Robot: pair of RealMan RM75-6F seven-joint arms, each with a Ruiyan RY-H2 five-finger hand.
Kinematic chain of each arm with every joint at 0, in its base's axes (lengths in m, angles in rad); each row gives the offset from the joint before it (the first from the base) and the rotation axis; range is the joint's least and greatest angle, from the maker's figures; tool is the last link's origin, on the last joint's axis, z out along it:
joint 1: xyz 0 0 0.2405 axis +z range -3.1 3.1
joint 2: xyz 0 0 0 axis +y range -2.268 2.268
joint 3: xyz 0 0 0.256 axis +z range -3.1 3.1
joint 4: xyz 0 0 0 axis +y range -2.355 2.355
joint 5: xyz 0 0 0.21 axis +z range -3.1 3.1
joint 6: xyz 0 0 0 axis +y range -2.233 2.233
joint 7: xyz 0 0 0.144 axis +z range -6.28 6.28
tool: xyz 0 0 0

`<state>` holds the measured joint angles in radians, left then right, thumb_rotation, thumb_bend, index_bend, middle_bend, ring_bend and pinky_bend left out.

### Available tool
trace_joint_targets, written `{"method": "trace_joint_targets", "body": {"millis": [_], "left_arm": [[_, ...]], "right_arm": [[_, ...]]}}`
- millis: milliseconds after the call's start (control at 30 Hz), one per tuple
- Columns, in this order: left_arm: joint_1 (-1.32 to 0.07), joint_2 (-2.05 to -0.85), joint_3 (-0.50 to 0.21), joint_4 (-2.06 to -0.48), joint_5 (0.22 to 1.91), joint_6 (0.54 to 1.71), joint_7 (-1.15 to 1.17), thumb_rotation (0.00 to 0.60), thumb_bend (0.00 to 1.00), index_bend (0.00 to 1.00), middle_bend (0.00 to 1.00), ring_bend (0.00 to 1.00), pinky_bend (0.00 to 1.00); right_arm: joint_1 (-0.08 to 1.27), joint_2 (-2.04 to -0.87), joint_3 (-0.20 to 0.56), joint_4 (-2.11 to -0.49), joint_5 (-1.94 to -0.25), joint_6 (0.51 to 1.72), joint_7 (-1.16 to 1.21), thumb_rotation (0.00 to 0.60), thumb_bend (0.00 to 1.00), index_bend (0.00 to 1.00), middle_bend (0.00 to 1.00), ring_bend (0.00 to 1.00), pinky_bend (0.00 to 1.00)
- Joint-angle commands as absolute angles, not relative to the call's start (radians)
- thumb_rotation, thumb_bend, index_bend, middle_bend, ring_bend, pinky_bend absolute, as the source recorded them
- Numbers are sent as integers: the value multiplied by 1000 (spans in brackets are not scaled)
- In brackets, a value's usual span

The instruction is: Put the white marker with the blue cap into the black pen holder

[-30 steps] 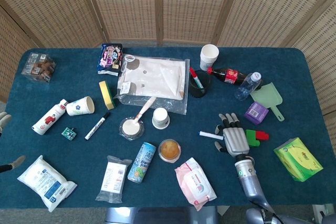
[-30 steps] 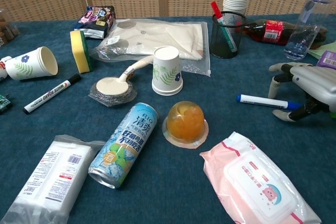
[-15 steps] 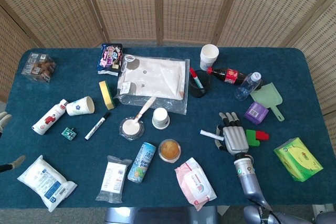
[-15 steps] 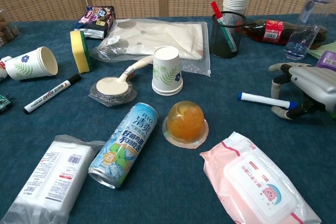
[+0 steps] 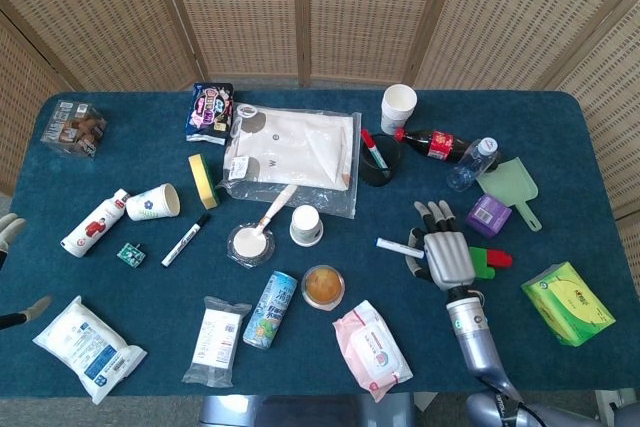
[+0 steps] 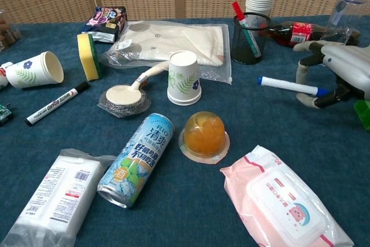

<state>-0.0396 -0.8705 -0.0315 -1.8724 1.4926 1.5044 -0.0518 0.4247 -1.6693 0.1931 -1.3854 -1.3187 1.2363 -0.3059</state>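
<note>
The white marker with the blue cap [image 6: 289,87] hangs level above the cloth, blue tip to the left, and also shows as the marker [image 5: 398,246] in the head view. My right hand [image 6: 341,67] pinches its right end between thumb and fingers; in the head view the right hand [image 5: 448,257] sits at the right of centre. The black mesh pen holder [image 6: 248,50] stands upright further back and to the left, with a red-capped pen inside; from above the pen holder [image 5: 380,175] lies beyond the hand. Only fingertips of my left hand [image 5: 8,230] show at the left edge, spread apart.
A paper cup stack [image 6: 259,1] stands behind the holder, a cola bottle [image 6: 295,32] and a water bottle [image 6: 338,21] lie to its right. A pink wipes pack [image 6: 283,201] and a jelly cup [image 6: 203,133] lie nearer. A purple box [image 5: 489,214] and a red-green block [image 5: 490,262] flank my right hand.
My right hand has lifted the marker off the table and carried it a little further back, toward the pen holder. The left hand has barely moved.
</note>
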Motion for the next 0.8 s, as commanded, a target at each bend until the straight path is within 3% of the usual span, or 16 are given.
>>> {"method": "trace_joint_targets", "body": {"millis": [33,433,800], "left_arm": [[-39,-870,-31,-1872,1494,1505,-53,600,88,0,0,0,0],[-36,-865,-29,-1865,1501,1511,-74,600,88,0,0,0,0],[-36,-862,-25,-1861,1506,1508,-86,600,88,0,0,0,0]], "right_arm": [[445,-1640,218,-1428,-1324,1244,-343,600,471,587,43,0,4],[585,-1619,369,-1487,-1227,1151,-403,600,477,607,60,0,5],[673,-1687,506,-1415,-1141,1131,-150,600,492,610,71,0,5]]}}
